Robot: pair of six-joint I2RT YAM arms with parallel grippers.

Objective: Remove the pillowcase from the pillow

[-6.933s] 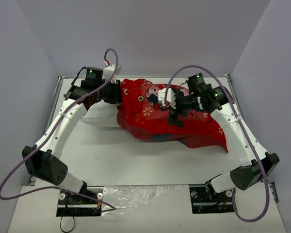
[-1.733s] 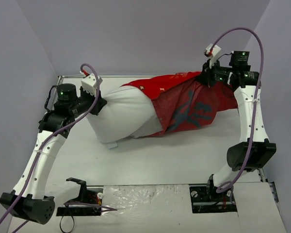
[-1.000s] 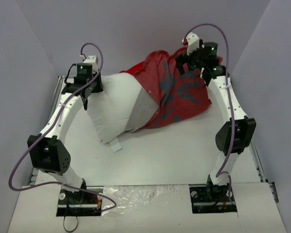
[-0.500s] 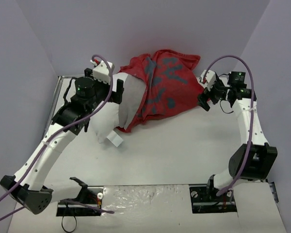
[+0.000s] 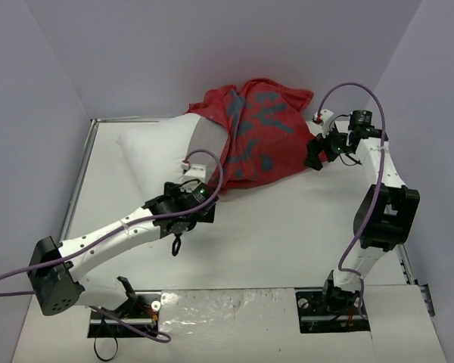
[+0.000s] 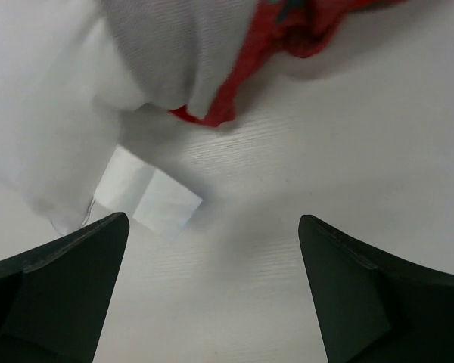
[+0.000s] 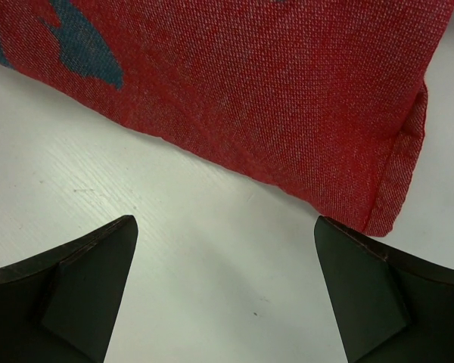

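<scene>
We find the left tool [image 6: 213, 223] and right tool [image 7: 225, 221] both gaping and empty over the bench [image 5: 287, 234], seemingly poised for a grip, since the pillowcase [image 5: 261, 128] sheathes only the right half of the pillow [image 5: 155, 151].

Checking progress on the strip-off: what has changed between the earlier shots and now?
The pillowcase was pulled rightward, turning inside out and baring the left half of the pillow. Both grips were then released: the right end effector now sits open beside the pillowcase's edge; the left end effector let go of the pillow and drew back toward the near side, open. The pillowcase still wraps the pillow's right part.
</scene>
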